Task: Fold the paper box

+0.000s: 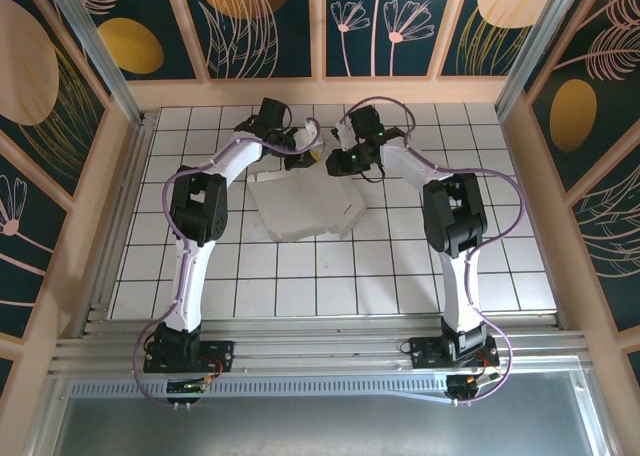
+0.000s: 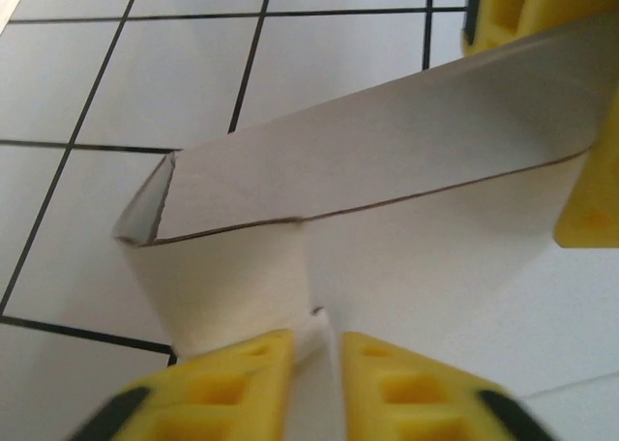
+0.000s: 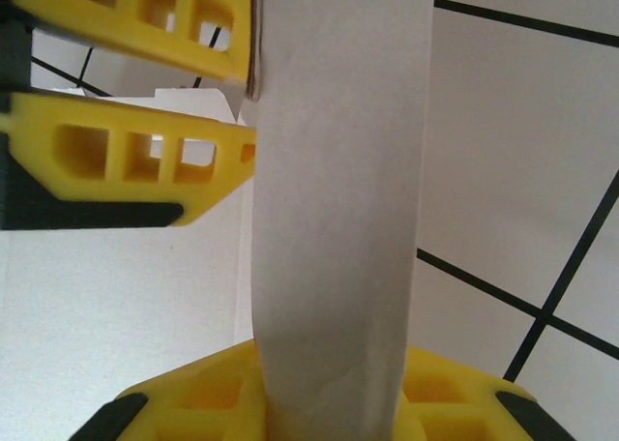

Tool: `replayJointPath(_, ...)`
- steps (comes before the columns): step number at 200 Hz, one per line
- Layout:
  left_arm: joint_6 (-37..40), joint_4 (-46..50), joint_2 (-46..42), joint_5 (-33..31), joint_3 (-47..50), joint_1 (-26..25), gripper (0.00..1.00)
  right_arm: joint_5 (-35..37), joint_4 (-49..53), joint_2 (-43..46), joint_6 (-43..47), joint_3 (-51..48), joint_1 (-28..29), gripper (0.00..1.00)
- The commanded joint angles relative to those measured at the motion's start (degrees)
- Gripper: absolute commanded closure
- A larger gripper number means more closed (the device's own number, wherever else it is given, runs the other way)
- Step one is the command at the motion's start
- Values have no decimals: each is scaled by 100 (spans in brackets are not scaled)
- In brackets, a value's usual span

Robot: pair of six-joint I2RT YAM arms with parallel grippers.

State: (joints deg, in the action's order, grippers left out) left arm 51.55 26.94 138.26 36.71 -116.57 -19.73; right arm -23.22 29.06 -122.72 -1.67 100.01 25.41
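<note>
Top external view: you will find the paper box (image 1: 300,211) lying partly folded on the tiled table (image 1: 400,276), directly beneath and on the near side of both tools. The left gripper (image 1: 306,148) and the right gripper (image 1: 332,162) meet tip to tip over the box's far edge, where a flap stands raised. Jaw state cannot be judged from this height. Left wrist view: the left gripper (image 2: 317,364) has its yellow fingers (image 2: 242,388) set close together, with a narrow gap between them. A small folded corner of the paper box (image 2: 387,161) sits in that gap. You cannot tell whether it is pinched or merely resting there. Ahead of the tips, a long flap rises at a slant off the tiles (image 2: 116,83). At its far right end the right gripper's fingers (image 2: 590,209) sit one above and one below the flap. Right wrist view: a strip of the paper box (image 3: 338,219) runs straight out from the right gripper (image 3: 329,402), covering the gap between its fingers (image 3: 193,397), so grip cannot be confirmed. To the upper left, the left gripper (image 3: 232,102) shows two fingers (image 3: 126,161) slightly apart, white card between them, tips against the strip's edge.
</note>
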Motion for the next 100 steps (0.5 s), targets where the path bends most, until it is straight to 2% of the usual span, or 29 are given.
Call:
replayJointPath(1,-176,-85,552,-828,89,-58,67,-789,-68,557,334,-64,151,77)
replayJointPath(15,-194,-98,573,-873,48,-58,66,-798,-50,556,351,-86,150,77)
replayJointPath(40,-381,-307,527,-928,99,-55,73,-773,-45,555,378,-122,150,77)
replayJointPath(63,-503,-657,176,-652,502,-45,65,-672,-32,547,413,-142,143,77)
replayJointPath(100,-574,-1388,-771,-142,1608,17,61,-563,-9,525,439,-142,128,77)
